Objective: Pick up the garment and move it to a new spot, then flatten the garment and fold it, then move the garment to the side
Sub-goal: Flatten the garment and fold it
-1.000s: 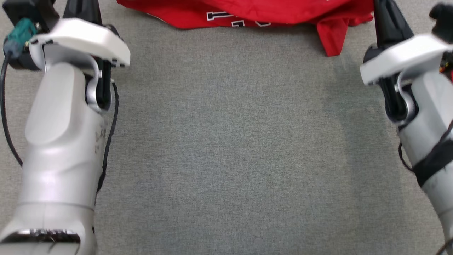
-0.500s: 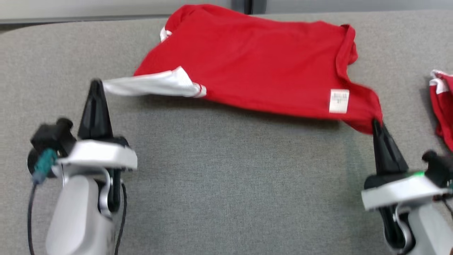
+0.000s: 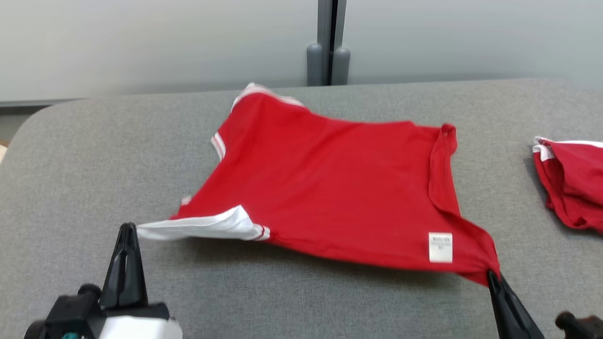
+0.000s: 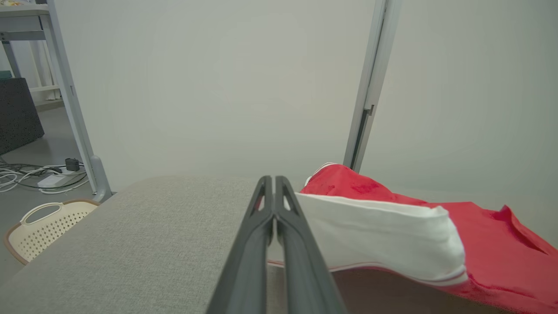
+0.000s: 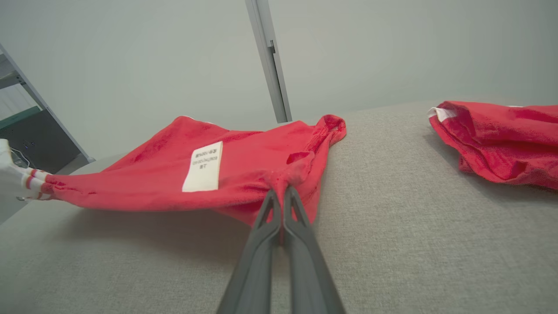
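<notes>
This looks like a robotics lab or test room rather than a home. Ahead of the left tool (image 4: 273, 179), beyond the grey fabric-covered worktop (image 4: 144, 244), stand plain pale partition panels (image 4: 218, 87) joined by a grey metal post (image 4: 368, 100). Off to that tool's left, a metal rack leg (image 4: 75, 109) rises from a bare grey floor (image 4: 11, 200). Loose cables (image 4: 17, 179) and a small black plug block (image 4: 72, 164) lie there, near a cream perforated basket (image 4: 43, 222) just beside the worktop's edge. A dark cabinet (image 4: 15, 113) stands behind the rack.
</notes>
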Available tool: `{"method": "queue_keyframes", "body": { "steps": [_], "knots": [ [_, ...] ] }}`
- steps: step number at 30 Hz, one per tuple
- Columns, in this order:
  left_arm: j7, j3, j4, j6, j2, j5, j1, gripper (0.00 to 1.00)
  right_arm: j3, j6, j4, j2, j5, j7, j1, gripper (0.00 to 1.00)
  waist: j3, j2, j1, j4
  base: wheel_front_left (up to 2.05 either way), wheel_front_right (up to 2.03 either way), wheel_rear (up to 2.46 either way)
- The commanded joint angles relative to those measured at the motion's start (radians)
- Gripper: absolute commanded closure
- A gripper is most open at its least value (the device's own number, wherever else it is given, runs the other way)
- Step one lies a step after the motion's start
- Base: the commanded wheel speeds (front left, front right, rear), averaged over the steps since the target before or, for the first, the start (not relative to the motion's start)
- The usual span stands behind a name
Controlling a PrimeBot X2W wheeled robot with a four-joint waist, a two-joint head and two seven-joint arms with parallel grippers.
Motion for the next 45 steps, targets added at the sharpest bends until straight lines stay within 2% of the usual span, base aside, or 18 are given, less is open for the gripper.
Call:
{"method": "queue_keyframes", "body": {
  "steps": [1,8,14,21,27,37,38,39,40,41,45],
  "knots": [
    [0.013,0.004,-0.034,0.013,0.009,0.013,0.029,1.00,-0.014,-0.001,-0.021,0.002,-0.010,0.017,0.027,1.00,-0.031,-0.0001,0.0000,-0.004,0.00,0.00,0.00],
    [0.112,-0.006,-0.247,0.048,0.020,0.045,0.186,1.00,-0.048,-0.001,-0.154,0.012,-0.030,0.118,0.183,1.00,-0.066,-0.0001,0.0000,-0.011,0.00,0.00,0.00],
    [0.146,-0.014,-0.268,0.047,0.025,0.035,0.166,1.00,-0.063,-0.001,-0.192,0.020,-0.025,0.163,0.191,1.00,-0.050,-0.0001,0.0000,-0.021,0.00,0.00,0.00],
    [0.151,-0.037,-0.139,-0.001,0.038,0.003,0.030,1.00,-0.064,-0.001,-0.124,0.004,-0.010,0.189,0.077,1.00,0.048,-0.0001,0.0000,-0.026,0.00,0.00,0.00],
    [0.130,-0.074,0.020,-0.048,0.043,-0.003,-0.126,1.00,-0.045,-0.001,0.007,-0.028,0.024,0.175,-0.039,1.00,0.143,-0.0001,0.0000,-0.014,0.00,0.00,0.00],
    [0.047,-0.083,0.196,-0.089,0.059,-0.009,-0.277,1.00,-0.017,-0.001,0.133,-0.046,0.058,0.097,-0.152,1.00,0.215,-0.0001,0.0000,-0.028,0.00,0.00,0.00],
    [0.040,-0.087,0.212,-0.096,0.061,-0.009,-0.287,1.00,-0.011,-0.001,0.142,-0.046,0.060,0.087,-0.163,0.77,0.217,-0.0001,0.0000,-0.029,0.00,0.00,0.00],
    [0.030,-0.089,0.224,-0.102,0.059,-0.014,-0.299,0.94,-0.004,-0.001,0.145,-0.046,0.063,0.076,-0.174,0.33,0.221,-0.0001,0.0000,-0.029,0.00,0.00,0.00],
    [0.012,-0.089,0.234,-0.114,0.055,-0.028,-0.309,0.55,0.002,-0.001,0.147,-0.049,0.061,0.062,-0.184,0.00,0.224,-0.0001,0.0000,-0.030,0.00,0.00,0.00],
    [-0.002,-0.085,0.249,-0.112,0.054,-0.029,-0.310,0.00,0.009,-0.001,0.146,-0.054,0.057,0.043,-0.190,0.00,0.225,-0.0001,0.0000,-0.031,0.00,0.00,0.00],
    [-0.073,-0.074,0.253,-0.100,0.041,-0.034,-0.301,0.00,0.016,-0.001,0.121,-0.068,0.028,-0.034,-0.205,0.00,0.214,-0.0001,0.0000,-0.032,0.00,0.00,0.00]
  ]
}}
